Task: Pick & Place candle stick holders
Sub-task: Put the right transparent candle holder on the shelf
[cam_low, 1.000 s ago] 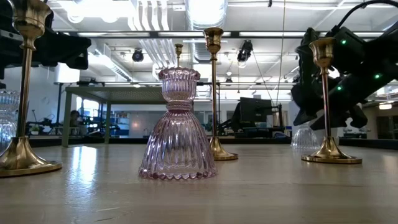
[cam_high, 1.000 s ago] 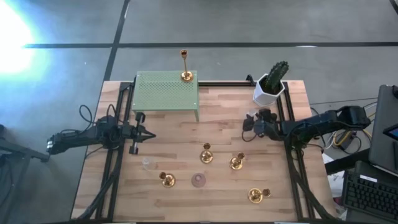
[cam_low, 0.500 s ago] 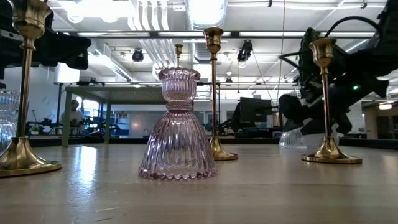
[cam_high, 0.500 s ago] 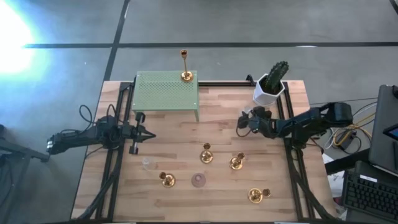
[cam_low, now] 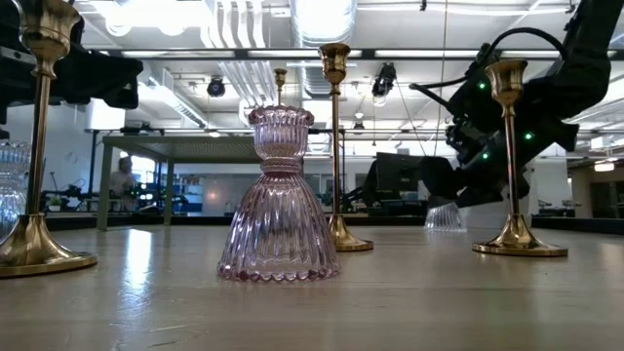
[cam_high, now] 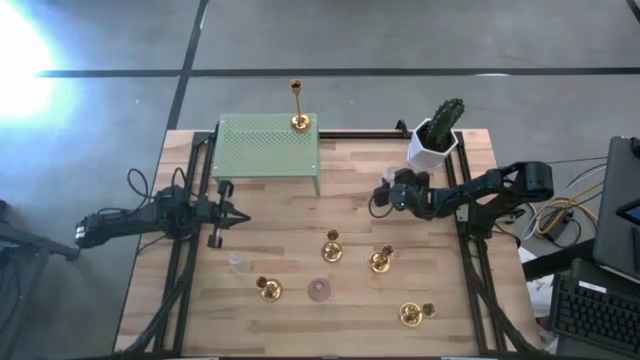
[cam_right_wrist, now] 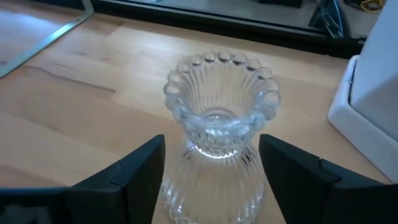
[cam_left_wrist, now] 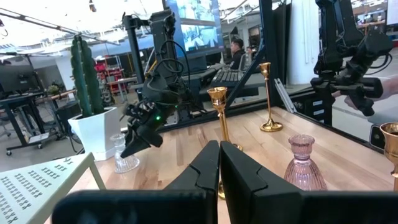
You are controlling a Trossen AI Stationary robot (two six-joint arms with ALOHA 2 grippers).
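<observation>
1. A wooden tabletop (cam_high: 290, 210) carries several candle stick holders, with a dark robot arm reaching in from each side.
2. The right gripper (cam_right_wrist: 211, 180) has its jaws spread wide, one on each side of a clear glass holder (cam_right_wrist: 217, 124) that stands upright near a white cactus pot (cam_high: 432, 147). The jaws do not yet touch the glass.
3. The left gripper (cam_left_wrist: 219, 165) waits near the tabletop's left edge with its jaws pressed together, holding nothing.
4. Elsewhere stand four brass holders (cam_high: 332, 247), a pink glass holder (cam_low: 279, 195) and a second clear one (cam_high: 237, 263). One tall brass holder (cam_high: 298, 105) already stands on a green perforated stand (cam_high: 265, 145).
5. The step in hand looks like grasping the clear holder. To do it well, the jaws should stay centred on the narrow waist, sink lower, then close gently and evenly.
6. Ribbed glass is likely slippery and top-heavy, so an off-centre squeeze could tip it toward the pot.
</observation>
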